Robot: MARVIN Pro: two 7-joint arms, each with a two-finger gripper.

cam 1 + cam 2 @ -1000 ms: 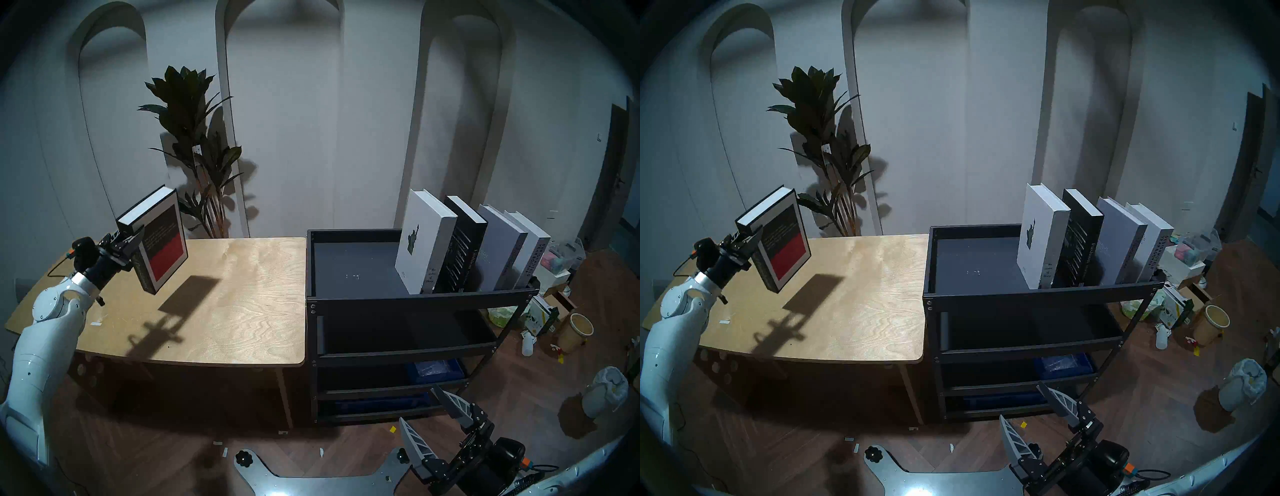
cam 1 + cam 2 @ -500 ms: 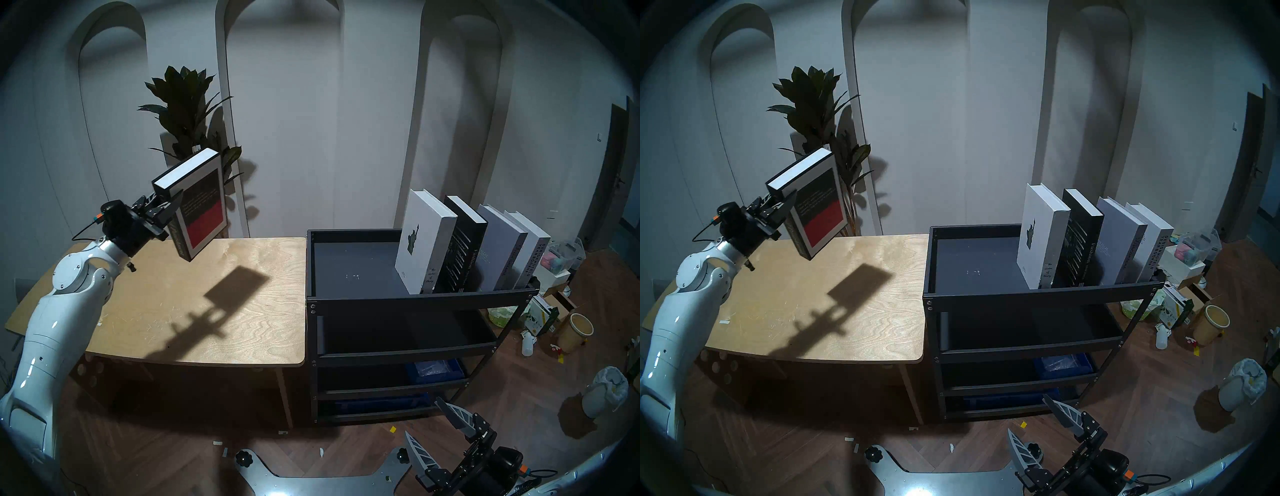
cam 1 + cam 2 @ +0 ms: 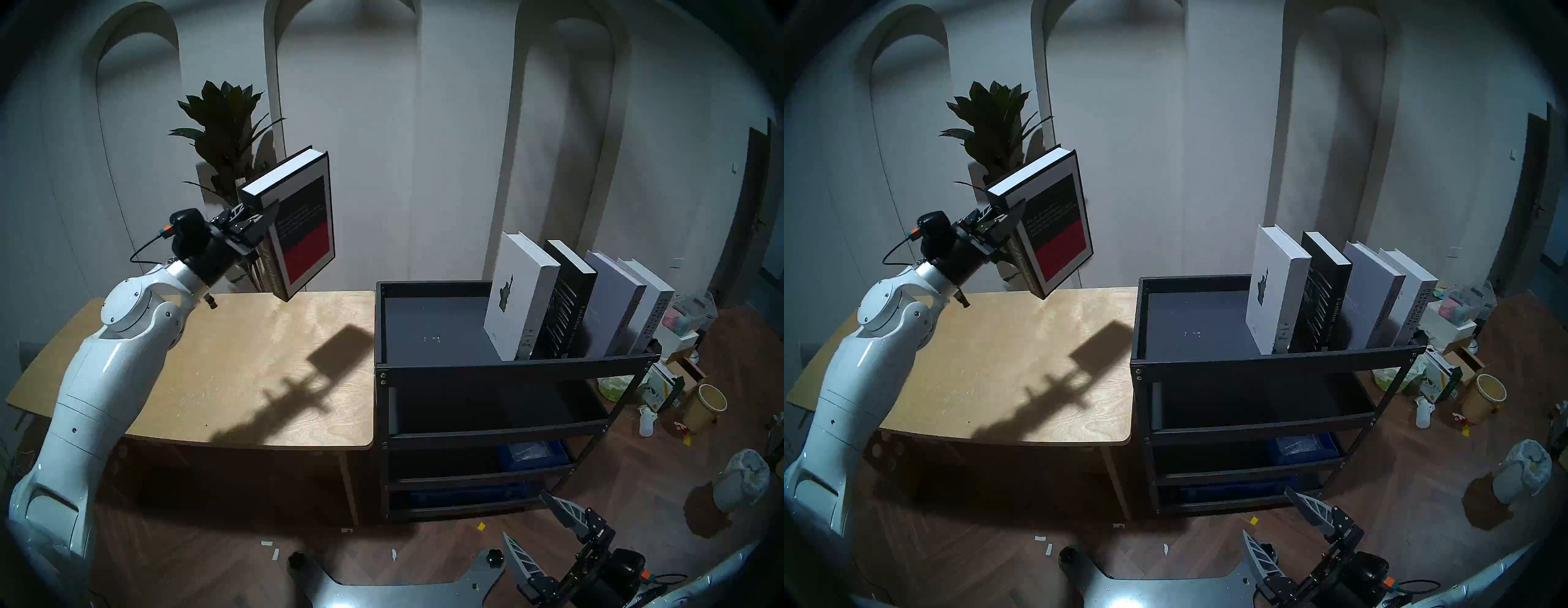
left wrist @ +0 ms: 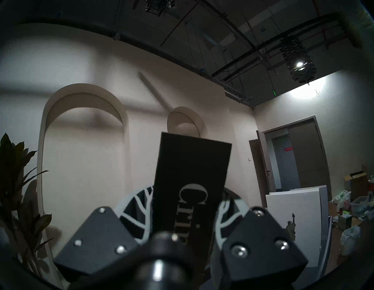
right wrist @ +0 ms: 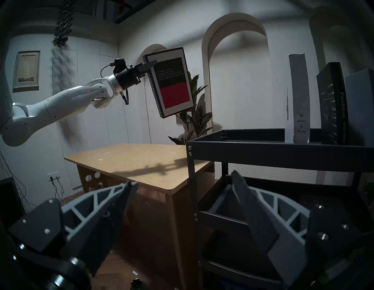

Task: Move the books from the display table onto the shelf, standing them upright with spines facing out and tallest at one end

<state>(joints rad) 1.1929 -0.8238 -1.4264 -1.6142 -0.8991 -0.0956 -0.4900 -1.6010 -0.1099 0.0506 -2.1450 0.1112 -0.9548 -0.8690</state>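
Display table (image 3: 254, 361): scratched, grained plywood; shelf (image 3: 509, 369): matt black metal; arm (image 3: 97, 390): glossy white.

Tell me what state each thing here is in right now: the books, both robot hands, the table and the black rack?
Black and red book: held in the air over the table, tilted.
Left gripper: shut on that book's spine edge.
Right gripper: open, holding nothing.
Four shelved books: standing on the rack's top tier, leaning right, spines out.
Table: no books on it.
Rack: left part of top tier free.
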